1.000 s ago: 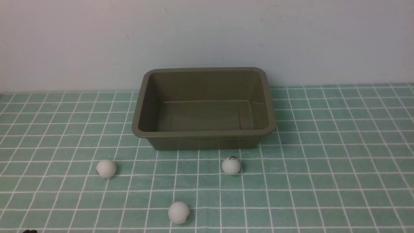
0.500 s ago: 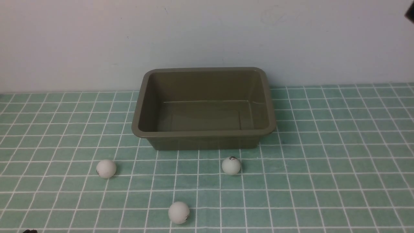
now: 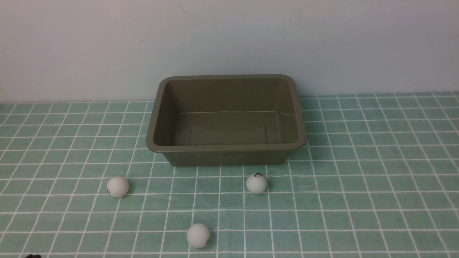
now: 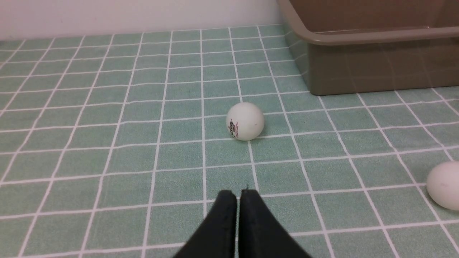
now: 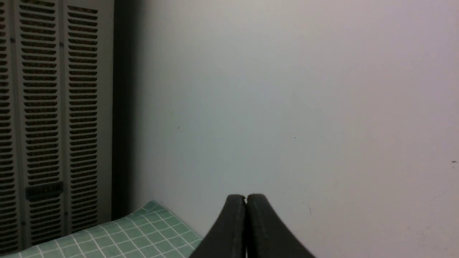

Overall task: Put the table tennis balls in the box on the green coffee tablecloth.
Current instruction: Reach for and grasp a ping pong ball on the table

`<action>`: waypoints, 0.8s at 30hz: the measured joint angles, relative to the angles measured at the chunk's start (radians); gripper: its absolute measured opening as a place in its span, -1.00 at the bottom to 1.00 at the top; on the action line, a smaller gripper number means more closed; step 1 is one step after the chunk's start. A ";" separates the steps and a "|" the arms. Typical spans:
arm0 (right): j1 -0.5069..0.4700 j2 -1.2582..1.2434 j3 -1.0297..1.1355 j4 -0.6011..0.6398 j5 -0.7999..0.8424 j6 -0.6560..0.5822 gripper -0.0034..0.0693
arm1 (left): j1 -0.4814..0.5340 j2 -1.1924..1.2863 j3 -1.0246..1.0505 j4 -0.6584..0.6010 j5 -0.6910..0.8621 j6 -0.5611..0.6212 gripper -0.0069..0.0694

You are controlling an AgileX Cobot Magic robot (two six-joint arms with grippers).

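- My left gripper (image 4: 238,195) hangs low over the green checked tablecloth (image 3: 358,179), its two black fingers pressed together with nothing between them.
- The left ball (image 3: 117,186), a white table tennis ball, sits on the cloth ahead of that gripper and clear of it, with its dark printed mark facing left.
- The middle ball (image 3: 198,235) lies nearest my side of the cloth, well apart from the other two.
- The box (image 3: 226,148), an olive-brown plastic tub, stands upright at the far centre, close to the wall (image 3: 229,36). Inside I see only its bare floor and sloping walls.
- The right ball (image 3: 256,183) rests just in front of the box's near wall, not touching it, with its mark on top.
- All three balls are outside the box.
- My right gripper (image 5: 246,199) is raised and faces the wall beside a louvred panel (image 5: 43,125), fingers closed tip to tip on nothing.
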State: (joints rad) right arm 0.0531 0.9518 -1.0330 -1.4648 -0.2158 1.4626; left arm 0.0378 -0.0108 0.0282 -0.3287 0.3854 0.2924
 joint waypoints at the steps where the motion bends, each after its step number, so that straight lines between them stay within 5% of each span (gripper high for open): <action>1: 0.000 0.009 -0.010 0.000 0.104 -0.014 -0.94 | 0.000 0.000 0.000 0.000 0.000 0.000 -0.83; 5: 0.000 0.040 -0.027 0.048 0.451 -0.118 -0.94 | 0.000 0.000 0.000 0.000 0.000 0.000 -0.83; 9: 0.000 0.053 -0.028 0.269 0.736 -0.358 -0.94 | 0.000 0.000 0.000 0.000 0.000 0.000 -0.83; 12: 0.000 0.065 -0.029 0.533 0.856 -0.611 -0.94 | 0.000 0.000 0.000 0.000 0.000 0.000 -0.83; 13: 0.000 0.079 -0.029 0.720 0.905 -0.784 -0.94 | 0.000 0.000 0.000 0.000 0.000 0.000 -0.83; 14: 0.000 0.084 -0.029 0.745 0.915 -0.830 -0.94 | 0.000 0.000 0.000 0.000 0.000 0.000 -0.83; 17: 0.005 0.137 -0.029 1.229 0.962 -1.258 -0.94 | 0.000 0.000 0.000 0.000 0.000 0.000 -0.83; 24: 0.157 0.273 -0.031 1.765 0.974 -1.811 -0.94 | 0.000 0.000 0.000 0.000 0.000 0.000 -0.83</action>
State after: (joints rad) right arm 0.2101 1.2248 -1.0636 0.3005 0.7584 -0.3485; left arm 0.0378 -0.0108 0.0282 -0.3287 0.3854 0.2924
